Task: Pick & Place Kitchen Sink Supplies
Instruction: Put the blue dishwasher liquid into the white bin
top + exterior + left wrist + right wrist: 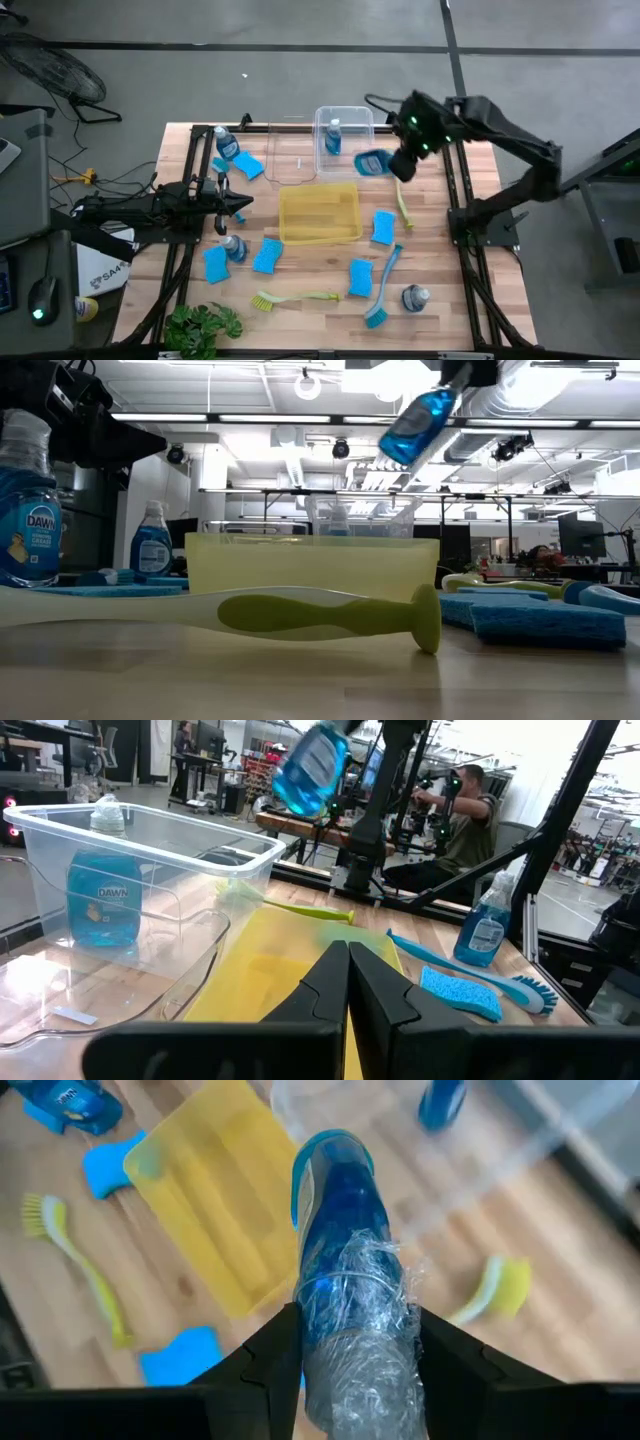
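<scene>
held bottle (345, 1250): clear plastic full of blue liquid, neck end wrapped in crinkled clear film, gripped near that end between the fingers of the right gripper (350, 1350), jaws clamped narrow on it. up in the air, above the table's far right part, just beside the clear bin (343, 118) and over the wood between that bin and the yellow bin (320, 213); seen from table height as a blue bottle hanging high and tilted. long axis slanted, base end pointing away from the gripper and down toward the yellow bin's corner. another bottle (333, 137) standing upright inside the clear bin, white cap up. more bottles on the table's left side (226, 145) and near right (416, 297). blue sponges (383, 227) scattered on the wood around the yellow bin. yellow-green brush (292, 298) lying flat at the near edge, long axis across the table; blue brush (384, 288) lying near it. left gripper (243, 205) low over the table's left side, fingers (330, 982) pressed together, holding nothing
</scene>
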Controlling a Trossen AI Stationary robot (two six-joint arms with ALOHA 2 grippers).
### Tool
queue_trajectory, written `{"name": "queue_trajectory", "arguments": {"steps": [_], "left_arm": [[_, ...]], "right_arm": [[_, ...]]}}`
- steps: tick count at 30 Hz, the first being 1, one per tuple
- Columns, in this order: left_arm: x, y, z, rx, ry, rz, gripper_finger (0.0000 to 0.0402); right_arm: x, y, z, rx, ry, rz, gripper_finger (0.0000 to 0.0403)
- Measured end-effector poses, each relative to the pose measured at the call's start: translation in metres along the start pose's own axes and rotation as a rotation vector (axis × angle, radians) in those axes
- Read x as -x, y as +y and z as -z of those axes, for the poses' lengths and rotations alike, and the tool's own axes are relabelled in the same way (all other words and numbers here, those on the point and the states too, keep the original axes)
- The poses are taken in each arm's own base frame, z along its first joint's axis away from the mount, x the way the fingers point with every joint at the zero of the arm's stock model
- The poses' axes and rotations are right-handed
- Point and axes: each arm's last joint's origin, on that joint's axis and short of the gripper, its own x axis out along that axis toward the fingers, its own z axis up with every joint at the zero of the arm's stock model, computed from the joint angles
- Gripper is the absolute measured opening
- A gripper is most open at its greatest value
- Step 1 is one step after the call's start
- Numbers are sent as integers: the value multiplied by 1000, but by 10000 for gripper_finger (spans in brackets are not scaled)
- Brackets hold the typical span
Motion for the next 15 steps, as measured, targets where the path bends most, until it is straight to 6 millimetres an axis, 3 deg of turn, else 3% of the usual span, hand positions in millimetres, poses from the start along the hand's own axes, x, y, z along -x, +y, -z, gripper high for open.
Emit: {"name": "queue_trajectory", "arguments": {"steps": [6,15], "left_arm": [[0,0,0,0,0,0,1],[0,0,0,0,0,0,1]], "right_arm": [[-17,-10,-50,164,-10,40,141],[-75,-34,-102,250,141,249,143]]}}
